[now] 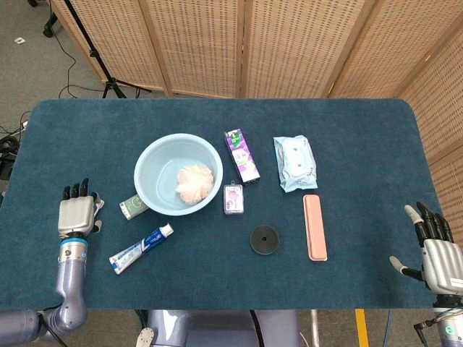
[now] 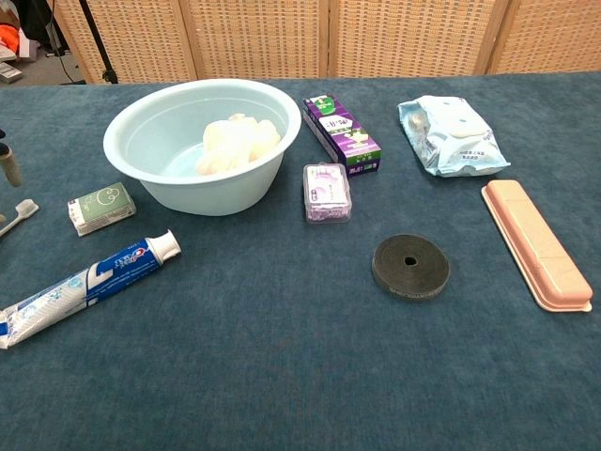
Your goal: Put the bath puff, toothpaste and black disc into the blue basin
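The pale pink bath puff (image 1: 194, 183) (image 2: 237, 141) lies inside the blue basin (image 1: 153, 160) (image 2: 141, 141). A blue and white toothpaste tube (image 1: 141, 248) (image 2: 86, 286) rests on the cloth in front of the basin, cap toward it. The black disc (image 1: 264, 239) (image 2: 410, 266) lies flat right of centre. My left hand (image 1: 77, 213) hovers left of the toothpaste with fingers spread, holding nothing; only its fingertips (image 2: 11, 193) show at the chest view's left edge. My right hand (image 1: 434, 246) stays open at the table's right front corner, far from the disc.
A small green box (image 1: 132, 206) (image 2: 100, 208) sits beside the basin. A purple carton (image 1: 241, 155) (image 2: 340, 132), a small purple case (image 1: 233, 198) (image 2: 327, 192), a wipes pack (image 1: 294, 163) (image 2: 451, 135) and a pink case (image 1: 315, 226) (image 2: 535, 241) lie to the right.
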